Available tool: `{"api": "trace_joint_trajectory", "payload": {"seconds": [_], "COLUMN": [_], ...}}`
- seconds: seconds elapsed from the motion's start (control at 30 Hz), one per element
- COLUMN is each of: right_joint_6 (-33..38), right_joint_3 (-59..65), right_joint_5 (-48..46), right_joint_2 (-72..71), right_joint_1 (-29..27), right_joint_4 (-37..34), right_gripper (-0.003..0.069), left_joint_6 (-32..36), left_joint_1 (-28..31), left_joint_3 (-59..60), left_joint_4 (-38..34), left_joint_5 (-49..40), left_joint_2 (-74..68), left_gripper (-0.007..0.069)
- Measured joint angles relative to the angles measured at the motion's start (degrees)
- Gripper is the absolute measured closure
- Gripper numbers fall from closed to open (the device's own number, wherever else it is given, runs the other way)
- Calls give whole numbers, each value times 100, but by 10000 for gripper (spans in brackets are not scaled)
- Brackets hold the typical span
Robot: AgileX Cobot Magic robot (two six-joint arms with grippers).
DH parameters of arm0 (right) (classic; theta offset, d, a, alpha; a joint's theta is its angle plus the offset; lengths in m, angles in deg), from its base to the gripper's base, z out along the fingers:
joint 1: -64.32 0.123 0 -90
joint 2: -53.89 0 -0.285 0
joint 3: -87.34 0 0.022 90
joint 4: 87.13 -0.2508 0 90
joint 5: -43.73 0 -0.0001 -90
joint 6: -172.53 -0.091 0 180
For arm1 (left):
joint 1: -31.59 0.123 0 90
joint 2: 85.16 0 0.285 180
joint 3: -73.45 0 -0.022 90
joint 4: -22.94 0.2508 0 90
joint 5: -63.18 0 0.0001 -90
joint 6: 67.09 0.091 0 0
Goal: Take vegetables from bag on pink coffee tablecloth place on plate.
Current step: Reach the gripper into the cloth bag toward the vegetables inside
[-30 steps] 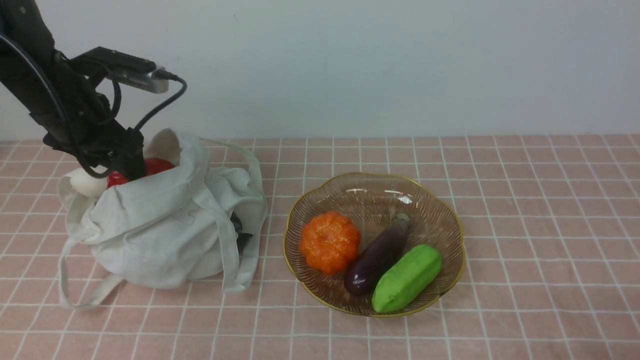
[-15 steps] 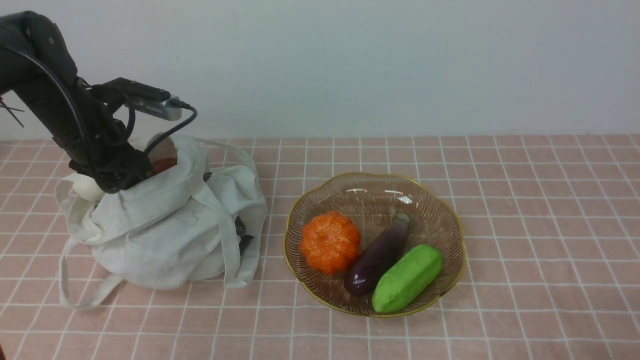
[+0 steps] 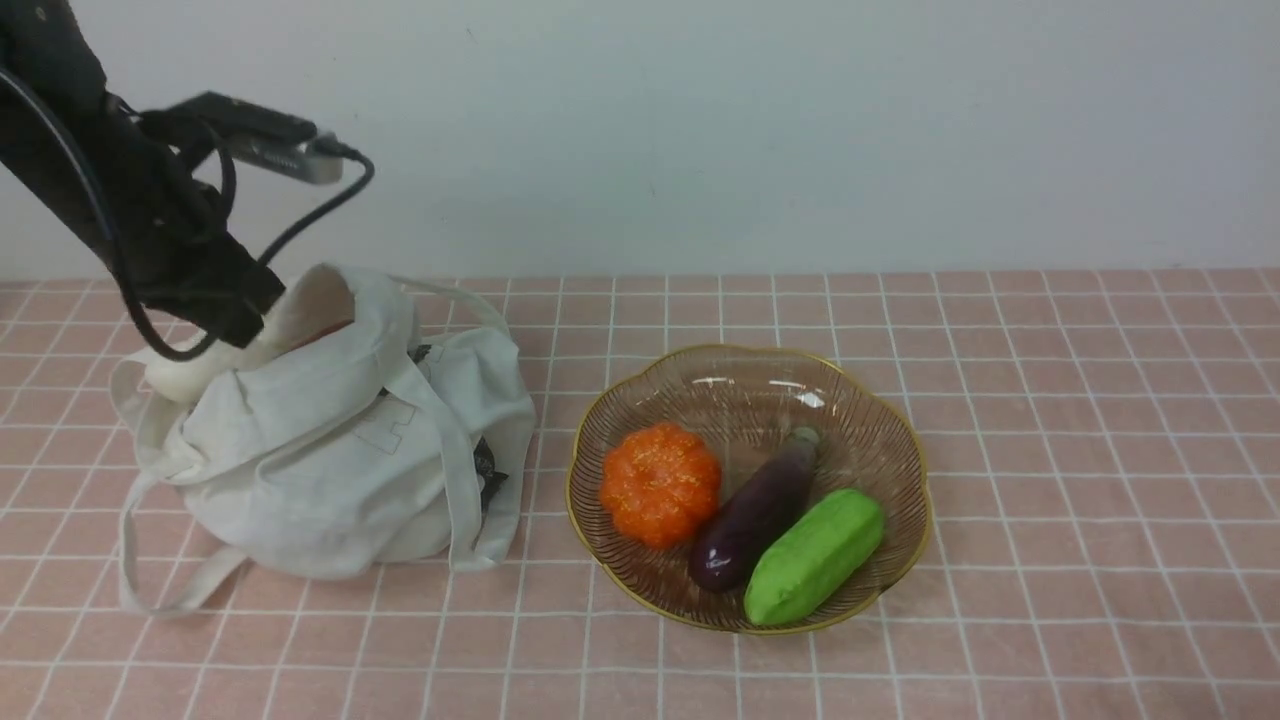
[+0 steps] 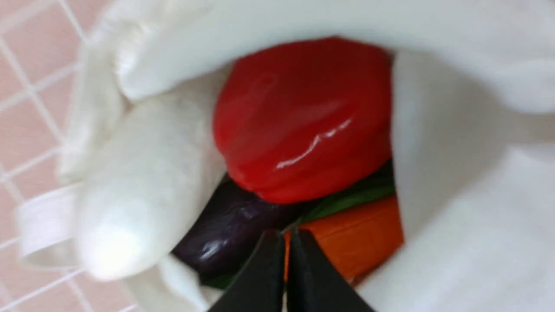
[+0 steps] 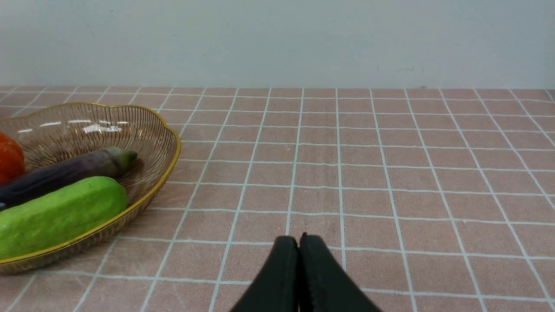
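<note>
The white radish [image 3: 183, 372] lies at the left lip of the off-white bag [image 3: 330, 460] on the pink grid tablecloth [image 3: 1050, 450]. In the left wrist view the radish [image 4: 143, 182] lies beside a red pepper [image 4: 303, 117], over a purple eggplant [image 4: 225, 234], green leaves and an orange carrot [image 4: 360, 234]. My left gripper [image 4: 285, 236] is shut and empty, just over the bag's mouth, above the carrot. The amber plate [image 3: 750, 352] stands to the right of the bag. My right gripper [image 5: 299, 241] is shut and empty, low over the cloth right of the plate [image 5: 167, 130].
The plate holds an orange pumpkin [image 3: 660, 483], a purple eggplant [image 3: 755, 515] and a green cucumber [image 3: 814, 555]. The bag's strap handles [image 3: 150, 590] trail over the cloth towards me. A pale wall runs along the table's far edge.
My left arm dipped into the bag's mouth half a second ago and has risen again with nothing in it. The red pepper is now nearly hidden in the front view.
</note>
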Motion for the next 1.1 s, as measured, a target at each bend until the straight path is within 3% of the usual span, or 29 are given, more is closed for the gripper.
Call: {"api": "trace_joint_trajectory", "payload": {"seconds": [0.2,0.37,0.53,0.6,0.8,0.9,1.1], "right_joint_6": [0,-7,-7,-7,-7,-7,-7], "right_joint_3": [0,0,0,0,0,0,0], "right_joint_5": [0,0,0,0,0,0,0], "right_joint_2": [0,0,0,0,0,0,0], "right_joint_1": [0,0,0,0,0,0,0], "right_joint_4": [0,0,0,0,0,0,0], "right_gripper": [673,673,673,673,673,673,673], "left_joint_6": [32,70,-166,-335,-467,-467,-467], "left_joint_1": [0,0,0,0,0,0,0], "left_joint_3": [-16,-16,-16,-16,-16,-16,-16], "left_joint_4": [23,620,1014,1285,1483,1483,1483], "left_joint_5": [-14,314,521,574,615,629,727], "left_joint_2": [497,356,47,-187,-558,-725,-931], "left_gripper": [629,614,495,365,169,140,152]}}
